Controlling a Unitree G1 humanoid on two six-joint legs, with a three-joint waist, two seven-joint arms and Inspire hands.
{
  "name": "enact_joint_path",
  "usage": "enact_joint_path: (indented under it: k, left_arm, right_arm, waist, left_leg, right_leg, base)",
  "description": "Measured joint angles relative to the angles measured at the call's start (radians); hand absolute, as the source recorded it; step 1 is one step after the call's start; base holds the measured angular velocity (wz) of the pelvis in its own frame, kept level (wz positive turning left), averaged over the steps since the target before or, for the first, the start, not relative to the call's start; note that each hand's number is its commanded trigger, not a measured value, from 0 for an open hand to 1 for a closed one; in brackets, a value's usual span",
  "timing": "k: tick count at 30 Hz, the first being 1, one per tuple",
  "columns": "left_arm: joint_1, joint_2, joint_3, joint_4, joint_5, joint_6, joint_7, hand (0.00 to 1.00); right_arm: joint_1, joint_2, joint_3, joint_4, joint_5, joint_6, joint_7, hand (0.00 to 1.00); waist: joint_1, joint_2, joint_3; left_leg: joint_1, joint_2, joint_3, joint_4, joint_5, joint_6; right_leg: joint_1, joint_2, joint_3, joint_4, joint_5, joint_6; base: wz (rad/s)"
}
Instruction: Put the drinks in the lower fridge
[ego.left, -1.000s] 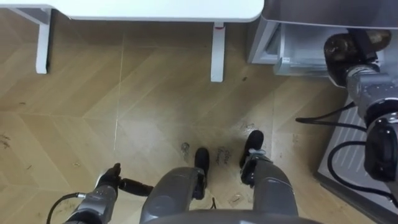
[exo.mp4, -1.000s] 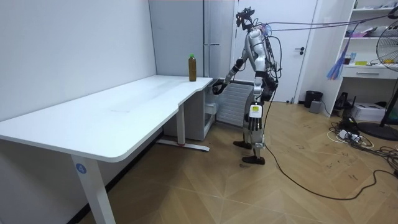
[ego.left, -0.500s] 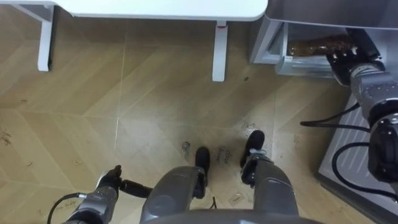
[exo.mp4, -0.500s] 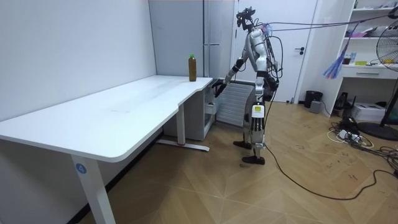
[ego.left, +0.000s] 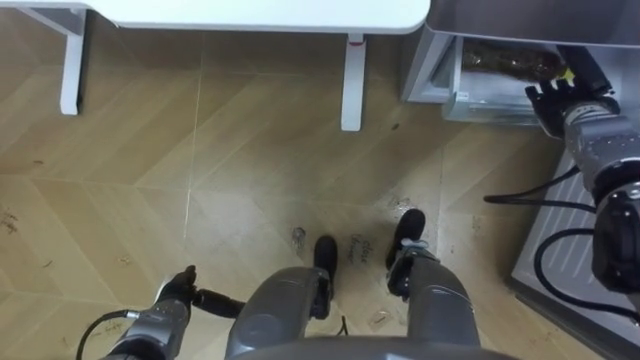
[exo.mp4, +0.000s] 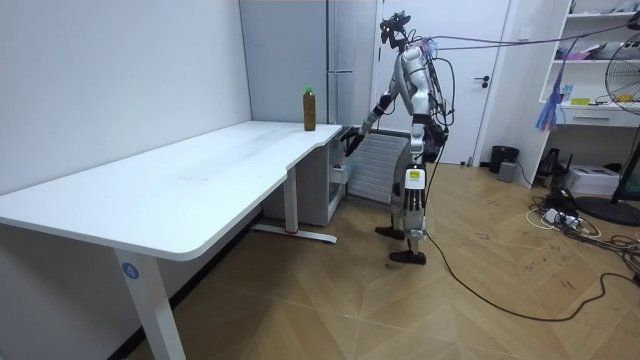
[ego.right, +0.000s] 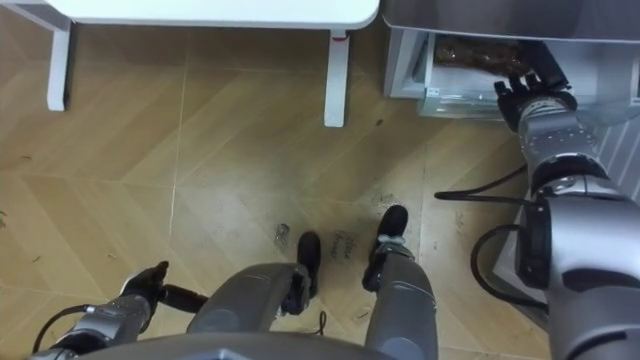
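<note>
Hazard: my right robot hand, fingers spread and empty, sits by the bottle lying (on its side) in the lower fridge; brushing it could roll it out.

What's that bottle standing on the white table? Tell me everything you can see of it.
The bottle is a slim drink bottle with dark brown contents and a green cap, probably plastic. It stands upright at the far end of the white table, close to the tall grey fridge. Only the tabletop touches it. The robot's right hand is lower and apart from it.
</note>
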Motion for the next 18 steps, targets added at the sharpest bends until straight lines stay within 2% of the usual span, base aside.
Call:
enact_joint_path:
  k: [5,9,11,15,17,18]
  left_arm:
    - [0.004,0.003,0.002,-0.012,0.000,-0.002,-0.014,0.00]
    - [0.009,0.023,0.009,-0.015,0.003,-0.007,-0.018,0.00]
    - [0.020,0.033,0.034,-0.014,0.001,-0.010,-0.018,0.00]
    - [0.037,0.038,0.047,-0.021,0.002,-0.013,-0.020,0.00]
    - [0.053,0.038,0.083,-0.038,0.002,-0.013,-0.019,0.00]
    - [0.057,0.038,0.090,-0.043,0.003,-0.013,-0.018,0.00]
  right_arm:
    - [0.020,-0.001,0.019,0.014,-0.026,0.034,0.040,0.00]
    - [0.050,-0.012,0.020,0.027,-0.030,0.058,0.079,0.00]
    - [0.070,-0.027,0.021,0.028,-0.047,0.077,0.110,0.00]
    - [0.123,-0.036,0.029,0.025,-0.106,0.080,0.169,0.00]
    - [0.160,-0.037,0.027,0.024,-0.132,0.081,0.210,0.00]
    - [0.169,-0.038,0.027,0.023,-0.142,0.081,0.219,0.00]
  waist:
    - [-0.021,-0.003,0.0010]
    - [-0.046,-0.011,-0.0019]
    - [-0.065,-0.017,-0.0054]
    - [-0.076,-0.035,-0.0166]
    - [-0.082,-0.052,-0.0291]
    - [-0.085,-0.055,-0.0319]
  left_leg:
    - [0.051,0.000,-0.003,-0.012,0.000,0.000]
    - [0.086,0.002,-0.006,-0.019,0.000,0.000]
    - [0.110,0.003,-0.003,-0.026,0.000,0.001]
    - [0.166,0.016,-0.002,-0.049,-0.001,0.001]
    - [0.200,0.017,-0.002,-0.064,-0.003,-0.002]
    - [0.209,0.019,-0.002,-0.067,-0.004,-0.003]
  right_leg:
    - [0.050,0.000,-0.002,-0.005,-0.007,0.007]
    - [0.098,0.003,-0.014,-0.027,-0.009,0.012]
    - [0.133,0.006,-0.025,-0.048,-0.005,0.016]
    - [0.193,0.018,-0.028,-0.077,0.000,0.020]
    - [0.233,0.030,-0.026,-0.096,0.000,0.020]
    - [0.245,0.034,-0.027,-0.103,0.000,0.021]
  base:
    - [0.02]
    - [0.09]
    - [0.10]
    - [0.00]
    - [-0.03]
    - [0.00]
